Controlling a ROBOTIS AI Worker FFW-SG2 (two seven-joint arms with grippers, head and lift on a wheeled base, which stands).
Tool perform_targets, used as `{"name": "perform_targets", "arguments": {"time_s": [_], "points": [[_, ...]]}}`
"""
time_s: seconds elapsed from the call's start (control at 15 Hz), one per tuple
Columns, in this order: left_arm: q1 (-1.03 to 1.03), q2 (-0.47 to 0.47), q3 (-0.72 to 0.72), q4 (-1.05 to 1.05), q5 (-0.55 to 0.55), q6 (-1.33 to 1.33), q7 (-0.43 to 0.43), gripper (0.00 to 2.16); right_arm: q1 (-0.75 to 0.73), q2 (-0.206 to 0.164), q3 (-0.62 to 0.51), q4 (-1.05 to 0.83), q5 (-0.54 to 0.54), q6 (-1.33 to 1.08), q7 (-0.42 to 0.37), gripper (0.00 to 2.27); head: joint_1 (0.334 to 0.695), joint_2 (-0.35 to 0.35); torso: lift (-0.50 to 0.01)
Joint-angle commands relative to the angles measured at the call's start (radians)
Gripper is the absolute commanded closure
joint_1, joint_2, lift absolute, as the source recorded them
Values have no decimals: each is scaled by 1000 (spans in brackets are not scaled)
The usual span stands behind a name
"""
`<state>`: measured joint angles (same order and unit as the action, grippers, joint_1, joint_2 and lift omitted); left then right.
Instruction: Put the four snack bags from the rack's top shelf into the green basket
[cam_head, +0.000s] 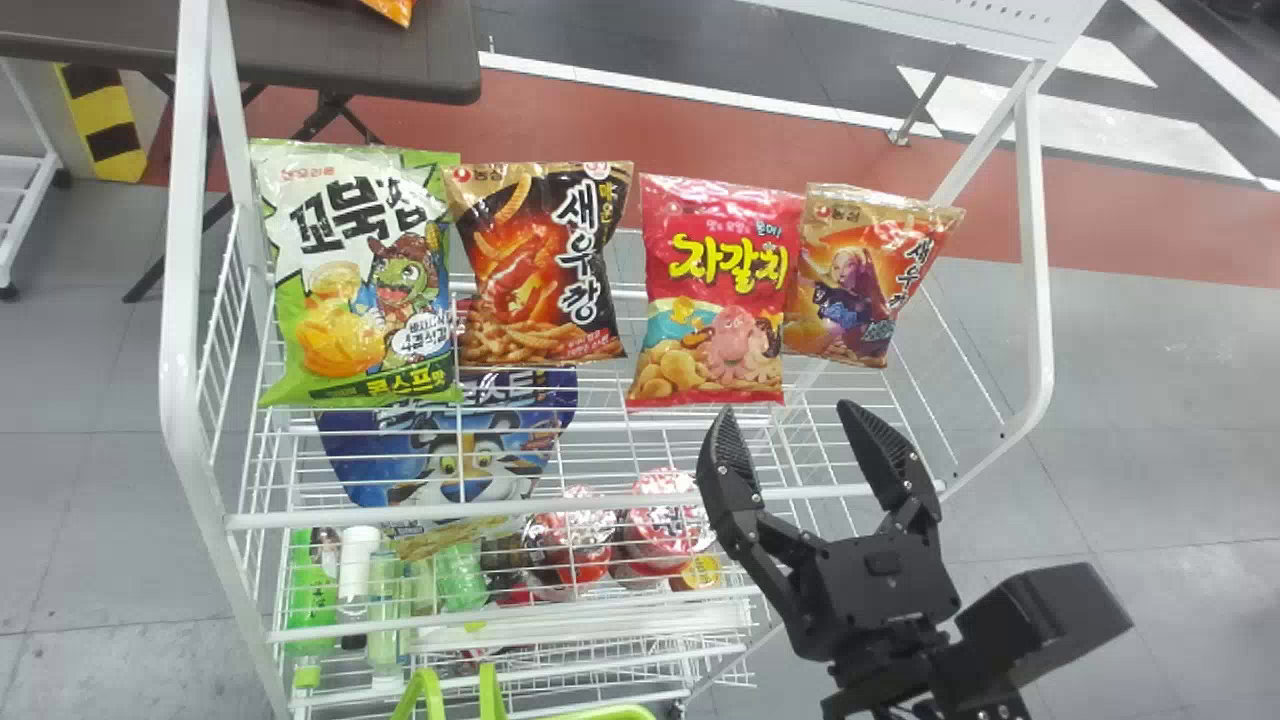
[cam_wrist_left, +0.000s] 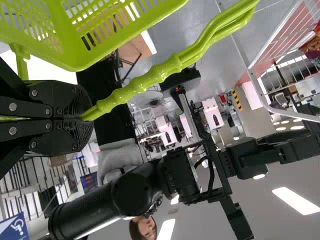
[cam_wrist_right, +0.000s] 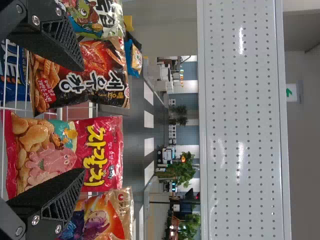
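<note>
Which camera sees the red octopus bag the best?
The head view: it shows the red octopus bag right way up, its front uncovered. The right wrist view looks closer, but the bag lies sideways in it, and the right tool hides part of one side.

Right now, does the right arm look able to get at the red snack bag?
Probably yes: the right end effector is open in front of the red snack bag, with nothing visible between them.
</note>
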<state>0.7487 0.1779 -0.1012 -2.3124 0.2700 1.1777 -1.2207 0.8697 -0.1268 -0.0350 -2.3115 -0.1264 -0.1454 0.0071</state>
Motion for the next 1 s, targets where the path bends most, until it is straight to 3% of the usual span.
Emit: {"name": "perform_targets", "arguments": {"time_s": [0.0, 0.2, 0.33, 0.47, 0.67, 0.8, 0.93], "points": [[3, 2, 0, -1, 0, -6, -5, 1781, -51, 4, 10, 43, 4, 19, -6, 110, 695, -350, 0], [-5, 17, -6, -10, 0, -9, -3, 1781, -262, 12, 112, 195, 74, 120, -9, 110, 695, -350, 0], [-9, 25, -12, -7, 0, -19, -2, 1781, -428, 56, 179, 297, 137, 191, -18, 110, 695, -350, 0], [-9, 40, -14, -5, 3, -31, -7, 1781, -566, 78, 245, 388, 151, 277, -18, 130, 695, -350, 0], [-9, 57, -14, -1, 25, -59, -8, 1781, -716, 119, 328, 491, 174, 366, -16, 188, 695, -243, 0], [-15, 72, -14, 2, 32, -68, -13, 1781, -759, 128, 353, 524, 159, 418, -18, 188, 695, -144, 0], [-17, 78, -14, 8, 41, -74, -14, 1781, -807, 128, 379, 572, 159, 467, -16, 188, 695, -97, 0]]}}
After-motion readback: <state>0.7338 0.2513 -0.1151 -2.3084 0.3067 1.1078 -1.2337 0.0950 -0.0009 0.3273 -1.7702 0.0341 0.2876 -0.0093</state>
